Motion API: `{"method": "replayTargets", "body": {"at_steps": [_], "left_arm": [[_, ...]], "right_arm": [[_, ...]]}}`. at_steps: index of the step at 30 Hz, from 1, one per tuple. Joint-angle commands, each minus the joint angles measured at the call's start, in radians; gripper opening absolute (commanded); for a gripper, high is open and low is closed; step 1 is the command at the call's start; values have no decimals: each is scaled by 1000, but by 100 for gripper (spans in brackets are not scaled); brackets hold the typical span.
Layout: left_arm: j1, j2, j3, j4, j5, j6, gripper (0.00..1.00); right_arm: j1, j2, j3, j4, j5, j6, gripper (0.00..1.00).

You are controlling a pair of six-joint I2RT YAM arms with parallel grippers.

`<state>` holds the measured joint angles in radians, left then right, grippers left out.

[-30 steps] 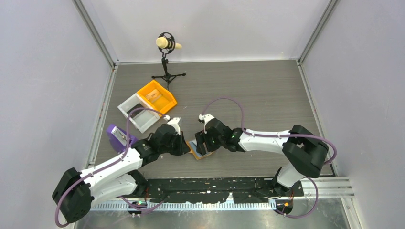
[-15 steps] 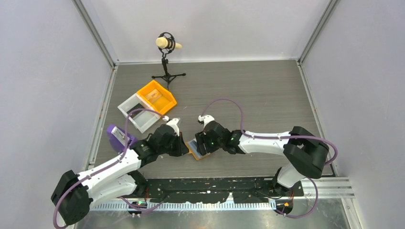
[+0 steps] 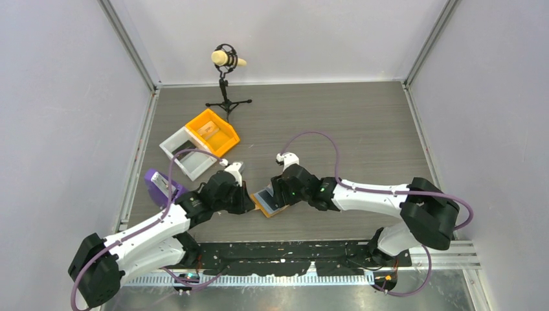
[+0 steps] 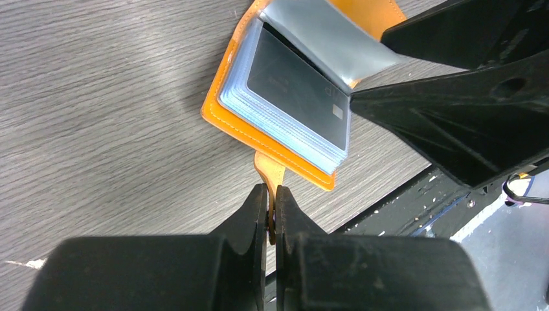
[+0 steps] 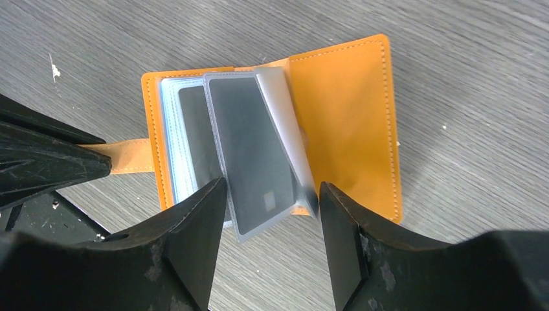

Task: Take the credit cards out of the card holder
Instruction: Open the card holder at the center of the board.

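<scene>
orange card holder (image 5: 349,97) strap (image 4: 268,170) clamped in left gripper (image 4: 272,214), right gripper (image 5: 272,207) parted astride a credit card (image 5: 249,142); closing could pinch its sleeve (image 5: 288,129) too.

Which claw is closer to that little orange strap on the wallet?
Left. The left claw is shut on the strap itself. The right claw is open over the wallet's middle, straddling a raised sleeve with a dark card.
</scene>
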<state>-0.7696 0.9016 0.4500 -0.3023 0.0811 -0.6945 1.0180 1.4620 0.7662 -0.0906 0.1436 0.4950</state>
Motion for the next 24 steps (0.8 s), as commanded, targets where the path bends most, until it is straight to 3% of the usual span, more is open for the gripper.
{"method": "replayTargets", "body": {"at_steps": [1, 15, 24], "left_arm": [[4, -3, 5, -23, 10, 27, 0], [4, 34, 7, -54, -32, 39, 0], [4, 109, 56, -113, -130, 30, 1]], "right_arm": [[-2, -58, -11, -32, 69, 2, 61], [-22, -82, -74, -35, 145, 17, 52], [-85, -71, -123, 34, 73, 8, 44]]}}
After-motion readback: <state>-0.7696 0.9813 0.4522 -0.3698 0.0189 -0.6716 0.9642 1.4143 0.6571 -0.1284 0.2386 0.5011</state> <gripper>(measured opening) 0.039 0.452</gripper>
